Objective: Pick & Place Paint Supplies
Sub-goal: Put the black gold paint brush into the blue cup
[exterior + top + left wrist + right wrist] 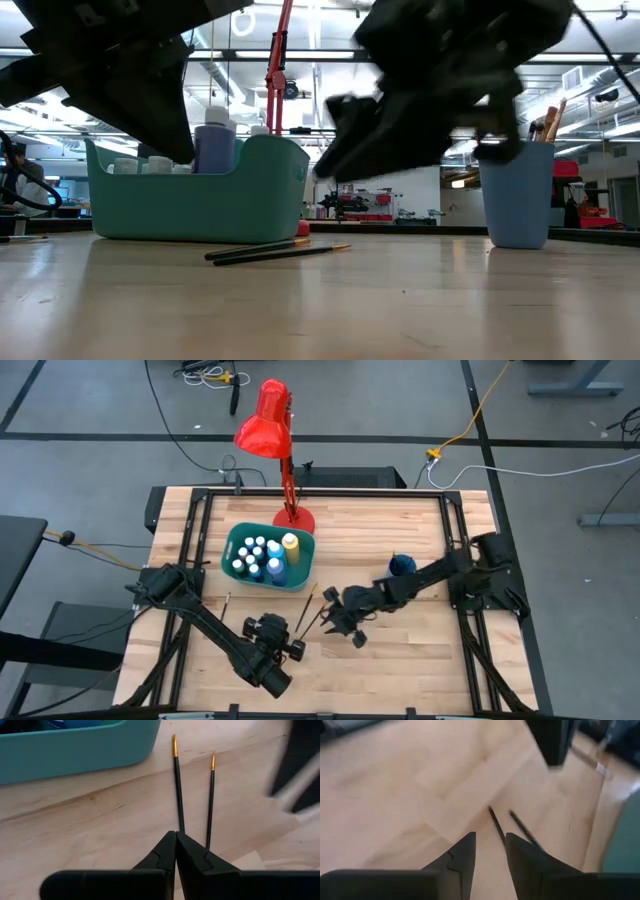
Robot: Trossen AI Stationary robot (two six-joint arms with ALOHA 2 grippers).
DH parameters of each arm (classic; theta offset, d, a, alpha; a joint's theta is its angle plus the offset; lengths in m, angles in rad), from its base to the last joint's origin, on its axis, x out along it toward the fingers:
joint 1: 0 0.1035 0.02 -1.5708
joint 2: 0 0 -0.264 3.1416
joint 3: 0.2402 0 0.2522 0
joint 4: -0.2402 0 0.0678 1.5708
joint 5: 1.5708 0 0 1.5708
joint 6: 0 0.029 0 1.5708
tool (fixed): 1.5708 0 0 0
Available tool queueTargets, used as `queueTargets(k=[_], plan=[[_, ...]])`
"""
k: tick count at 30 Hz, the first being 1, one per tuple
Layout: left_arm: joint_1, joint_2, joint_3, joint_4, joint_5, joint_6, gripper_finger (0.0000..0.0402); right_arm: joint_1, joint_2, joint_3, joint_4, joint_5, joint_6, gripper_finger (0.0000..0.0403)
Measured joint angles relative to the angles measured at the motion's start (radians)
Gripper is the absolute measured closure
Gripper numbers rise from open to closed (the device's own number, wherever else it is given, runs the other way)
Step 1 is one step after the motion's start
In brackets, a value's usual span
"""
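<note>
left gripper fingers pressed together | right gripper fingers apart, empty | wrist views: two brushes on bench | low view: blue cup

Lab: floor cables, wooden workbench

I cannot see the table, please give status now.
Left claw shut, empty. Right claw open above two thin dark-handled brushes on the wood. Teal plastic bin beside them.

The table is seen to be pale planked wood, smooth with a faint sheen. The bin appears as smooth teal plastic. The brushes show matt black handles and glossy gold ferrules. The lamp is finished glossy red.
</note>
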Motion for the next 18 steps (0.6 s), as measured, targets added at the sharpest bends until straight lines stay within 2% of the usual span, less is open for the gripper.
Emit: queueTargets(k=[3,7,9,18], plan=[[0.0,0.0,0.0,0.0,0.0,0.0,0.0384,-0.042,0.063,0.041,-0.016,-0.017,0.019,0.0286],[0.0,0.0,0.0,0.005,0.0,0.0,0.0384,-0.104,0.113,0.056,-0.004,-0.163,0.024,0.0286],[0.0,0.0,0.0,0.006,0.0,0.0,0.0384,-0.125,0.125,0.056,0.005,-0.203,0.024,0.0286],[0.002,0.0,0.0,0.012,-0.002,0.0,0.0384,-0.182,0.18,0.058,0.057,-0.212,0.023,0.0286]])
